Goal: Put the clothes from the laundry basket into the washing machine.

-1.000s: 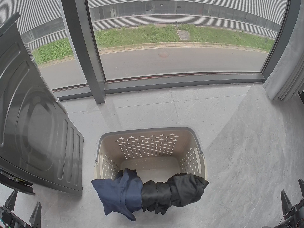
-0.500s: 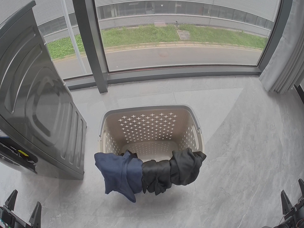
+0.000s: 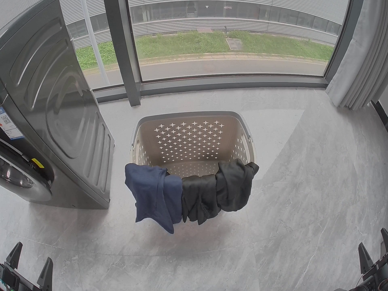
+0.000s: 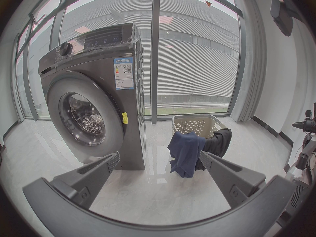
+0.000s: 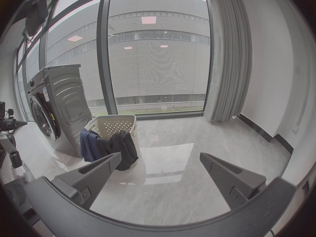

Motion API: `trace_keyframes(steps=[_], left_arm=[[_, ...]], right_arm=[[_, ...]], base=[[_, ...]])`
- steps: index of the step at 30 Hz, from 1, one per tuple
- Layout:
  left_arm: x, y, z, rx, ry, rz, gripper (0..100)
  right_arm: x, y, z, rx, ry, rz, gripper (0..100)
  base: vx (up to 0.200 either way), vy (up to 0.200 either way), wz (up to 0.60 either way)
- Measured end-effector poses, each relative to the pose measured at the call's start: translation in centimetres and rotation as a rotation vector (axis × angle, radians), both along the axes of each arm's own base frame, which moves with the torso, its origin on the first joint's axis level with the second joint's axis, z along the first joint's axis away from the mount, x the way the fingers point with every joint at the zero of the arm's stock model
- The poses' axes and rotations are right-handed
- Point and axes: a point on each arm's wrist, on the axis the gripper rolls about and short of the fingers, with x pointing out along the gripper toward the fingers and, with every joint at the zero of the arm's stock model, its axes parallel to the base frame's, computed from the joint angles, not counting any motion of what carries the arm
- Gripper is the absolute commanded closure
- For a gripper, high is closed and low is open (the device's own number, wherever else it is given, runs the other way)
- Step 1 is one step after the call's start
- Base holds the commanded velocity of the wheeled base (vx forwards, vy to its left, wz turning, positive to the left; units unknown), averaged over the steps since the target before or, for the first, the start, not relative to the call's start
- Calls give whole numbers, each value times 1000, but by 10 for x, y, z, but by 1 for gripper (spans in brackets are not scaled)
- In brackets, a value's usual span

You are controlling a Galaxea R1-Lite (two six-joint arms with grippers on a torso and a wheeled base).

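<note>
Evidently pre-grasp: left gripper [image 4: 158,154] and right gripper [image 5: 159,155] gape wide, empty; next, reach toward two o'clock for the navy garment [image 3: 153,199] draped over the laundry basket [image 3: 190,139] rim

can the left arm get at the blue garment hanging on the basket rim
Probably, with a forward reach: only bare floor lies between the open left gripper and the blue garment.
</note>
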Motion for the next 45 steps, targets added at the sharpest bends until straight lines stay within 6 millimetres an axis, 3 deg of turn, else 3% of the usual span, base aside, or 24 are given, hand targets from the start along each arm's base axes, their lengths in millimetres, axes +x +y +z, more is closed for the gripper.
trace_keyframes(steps=[4, 45], left_arm=[[0, 0, 0, -1, 0, 0, 0], [0, 0, 0, -3, 0, 0, 0]], right_arm=[[0, 0, 0, 0, 0, 1, 0], [0, 0, 0, -1, 0, 2, 0]], base=[[0, 0, 0], [0, 190, 0]])
